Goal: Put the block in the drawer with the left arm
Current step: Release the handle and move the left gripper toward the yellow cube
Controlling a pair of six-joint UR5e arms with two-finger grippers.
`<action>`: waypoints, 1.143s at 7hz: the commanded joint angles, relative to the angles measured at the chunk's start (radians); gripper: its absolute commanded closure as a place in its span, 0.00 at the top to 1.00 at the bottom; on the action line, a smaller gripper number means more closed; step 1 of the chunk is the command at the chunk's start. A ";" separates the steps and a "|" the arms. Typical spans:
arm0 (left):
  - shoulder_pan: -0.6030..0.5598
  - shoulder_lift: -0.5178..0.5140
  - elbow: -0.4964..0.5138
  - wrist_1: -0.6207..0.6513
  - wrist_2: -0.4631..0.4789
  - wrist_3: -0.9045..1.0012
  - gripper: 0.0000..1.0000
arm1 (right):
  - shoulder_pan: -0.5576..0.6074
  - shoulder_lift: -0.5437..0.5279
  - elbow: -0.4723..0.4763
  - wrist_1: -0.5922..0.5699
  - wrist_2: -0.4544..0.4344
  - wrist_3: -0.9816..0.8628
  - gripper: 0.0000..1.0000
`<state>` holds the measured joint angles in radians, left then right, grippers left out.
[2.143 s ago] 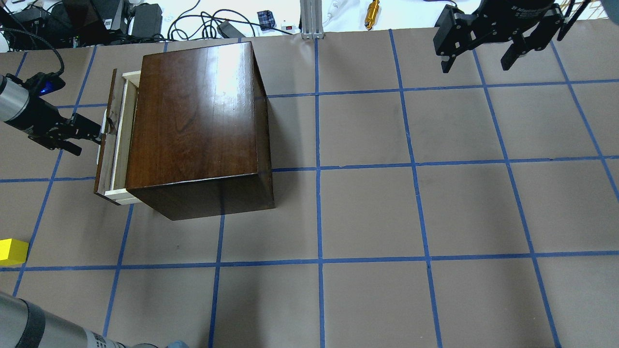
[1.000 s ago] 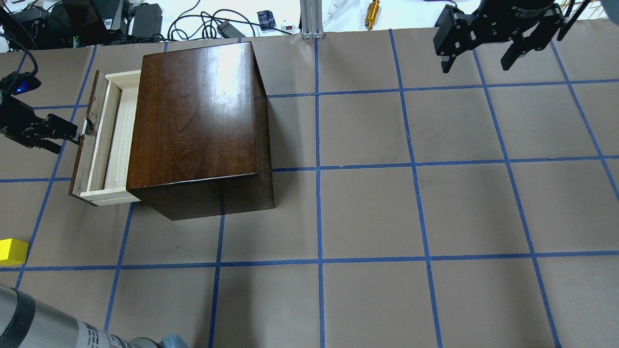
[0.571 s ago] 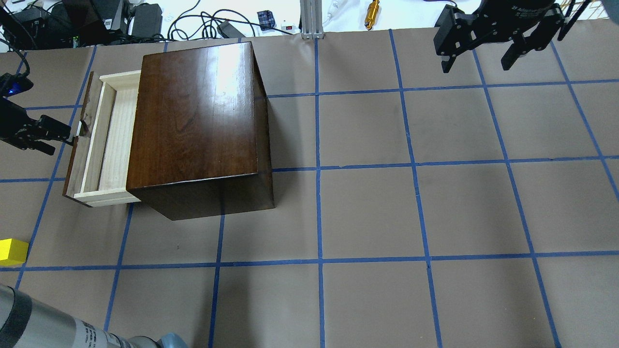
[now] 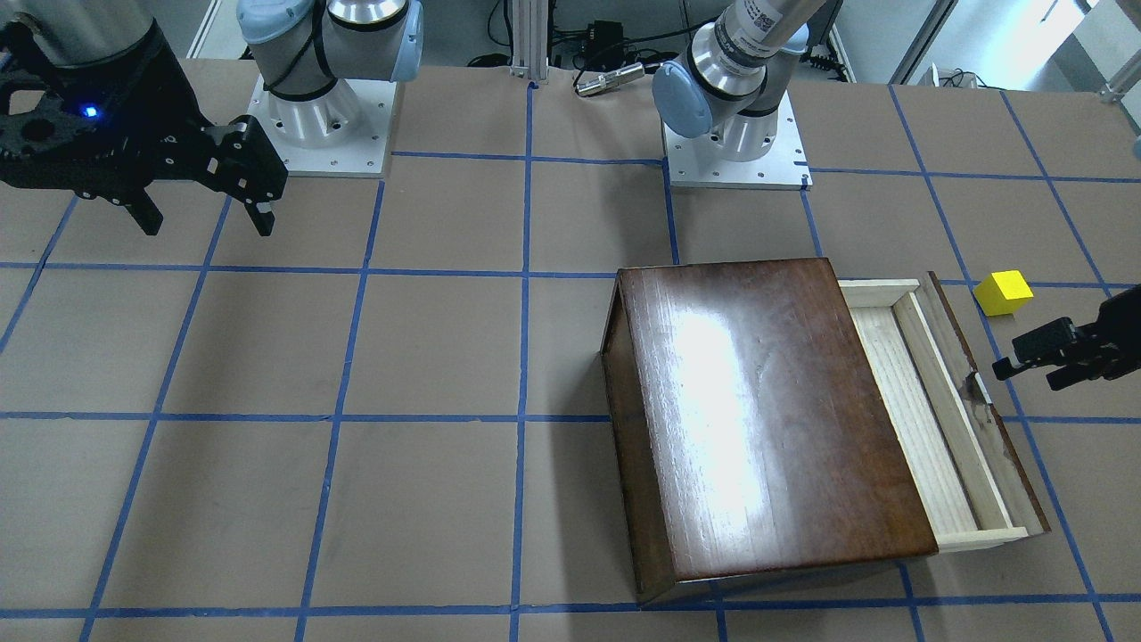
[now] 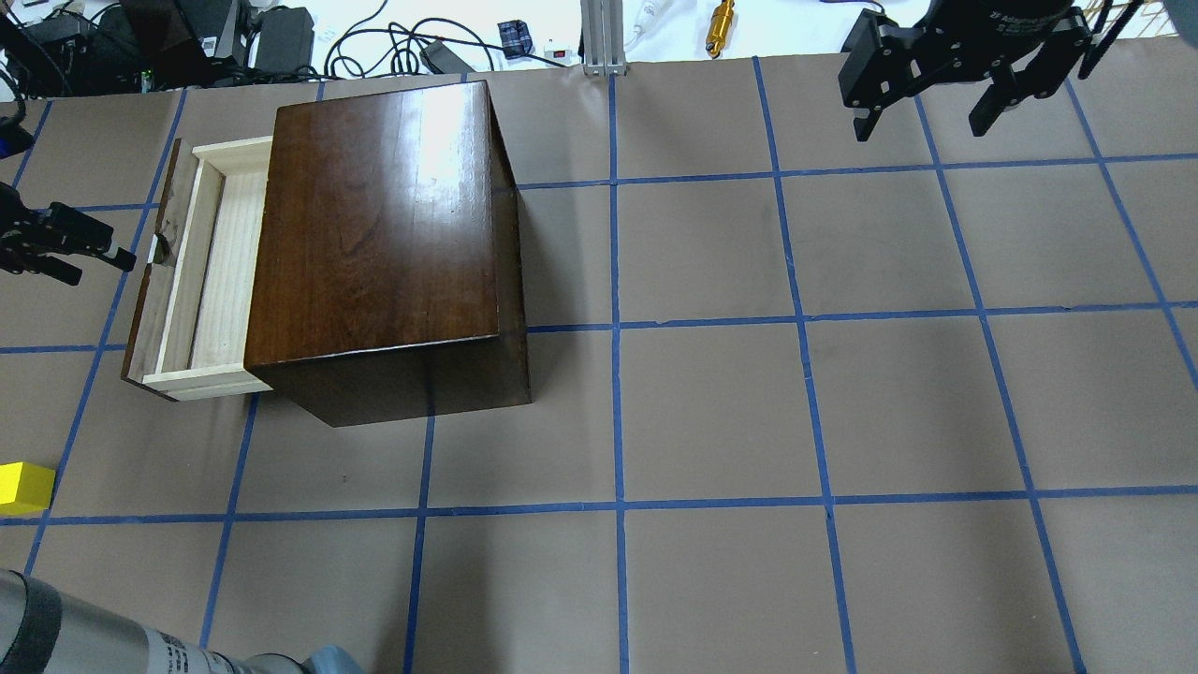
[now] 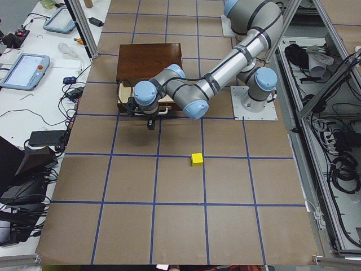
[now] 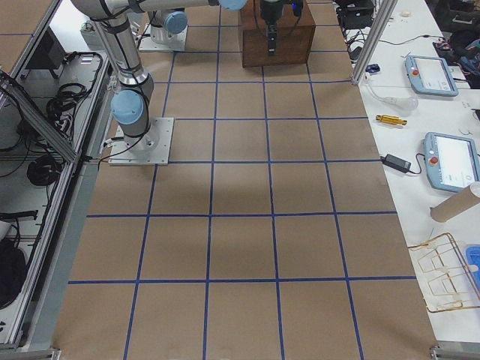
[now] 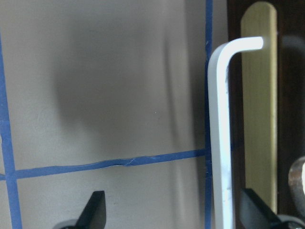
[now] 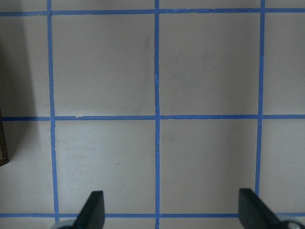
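The left tool (image 5: 103,270), fingers apart, is hovering just off the handle (image 5: 154,249) of the open drawer (image 5: 220,271). The block (image 5: 23,488) is sitting on the worktop (image 5: 711,412), and the right tool (image 5: 920,129) is gaping too.

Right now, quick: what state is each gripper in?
Left gripper: open, holding nothing.
Right gripper: open, holding nothing.

Silver-grey left arm with light-blue joint caps: its black two-finger gripper (image 5: 101,270) sits low, jaws apart. Matching right arm: its black gripper (image 5: 922,126) hangs raised, jaws wide apart, pointing down.
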<state>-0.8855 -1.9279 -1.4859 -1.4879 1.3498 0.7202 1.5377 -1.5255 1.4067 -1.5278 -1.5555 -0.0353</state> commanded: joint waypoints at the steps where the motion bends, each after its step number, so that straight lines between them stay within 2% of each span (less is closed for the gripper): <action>1: 0.002 0.030 0.111 -0.180 0.055 0.098 1.00 | 0.001 -0.001 0.000 0.000 0.000 0.000 1.00; 4: 0.053 0.062 0.064 -0.181 0.256 0.606 1.00 | 0.001 0.001 0.000 0.000 -0.002 0.000 1.00; 6: 0.134 0.067 -0.057 -0.154 0.340 0.837 1.00 | 0.001 0.001 0.000 0.000 -0.002 0.000 1.00; 8: 0.198 0.067 -0.176 0.049 0.354 1.140 1.00 | 0.001 0.001 0.000 0.000 -0.002 0.000 1.00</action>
<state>-0.7263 -1.8606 -1.5889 -1.5599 1.6912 1.6762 1.5381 -1.5248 1.4067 -1.5278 -1.5570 -0.0353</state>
